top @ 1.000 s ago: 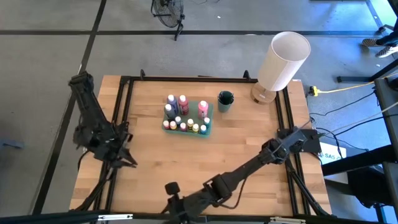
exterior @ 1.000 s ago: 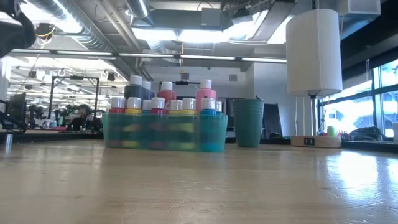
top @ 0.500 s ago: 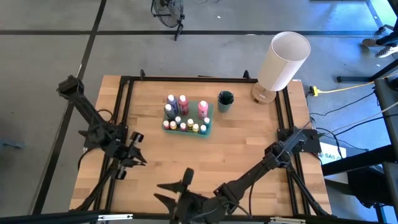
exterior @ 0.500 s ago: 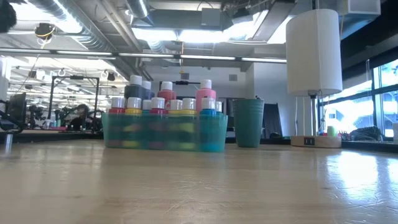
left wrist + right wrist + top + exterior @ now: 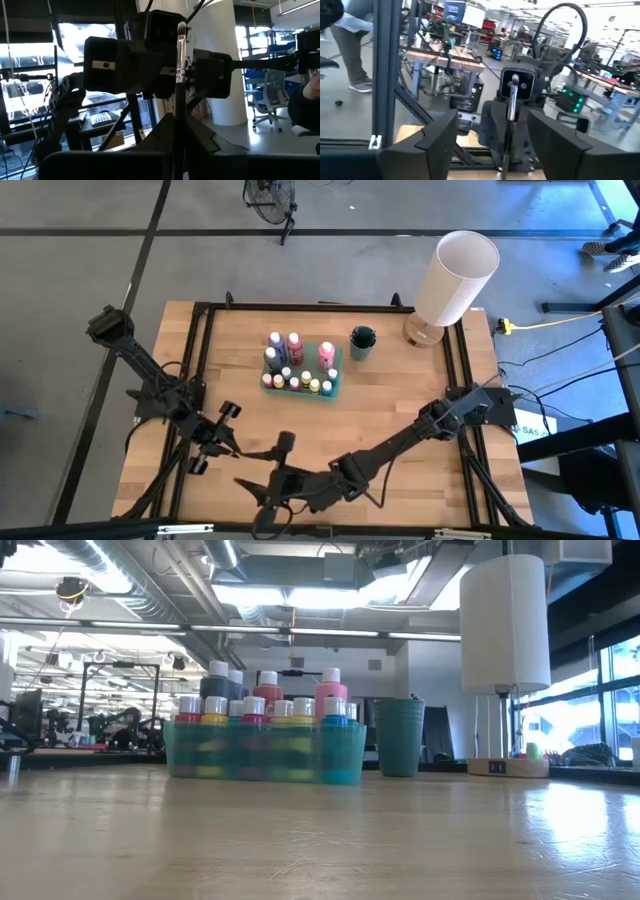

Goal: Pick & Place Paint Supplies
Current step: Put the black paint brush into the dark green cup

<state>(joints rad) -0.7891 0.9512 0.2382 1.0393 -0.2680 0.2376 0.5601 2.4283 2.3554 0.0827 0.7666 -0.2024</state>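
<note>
Brush (image 5: 180, 75): just one, thin and dark-handled with a silver ferrule and pale bristle tip. Your left gripper (image 5: 213, 438) has it clamped upright, over the near-left of the table (image 5: 400, 410). Your right gripper (image 5: 268, 480) faces it head-on, arm stretched high across the near edge, fingers (image 5: 438, 136) spread wide either side of the handle, not touching. Paint bottles (image 5: 295, 365) sit white-capped in one teal tray (image 5: 337, 376): four tall ones, the short ones too crowded to count. One teal cup (image 5: 362, 341) stands beside it.
</note>
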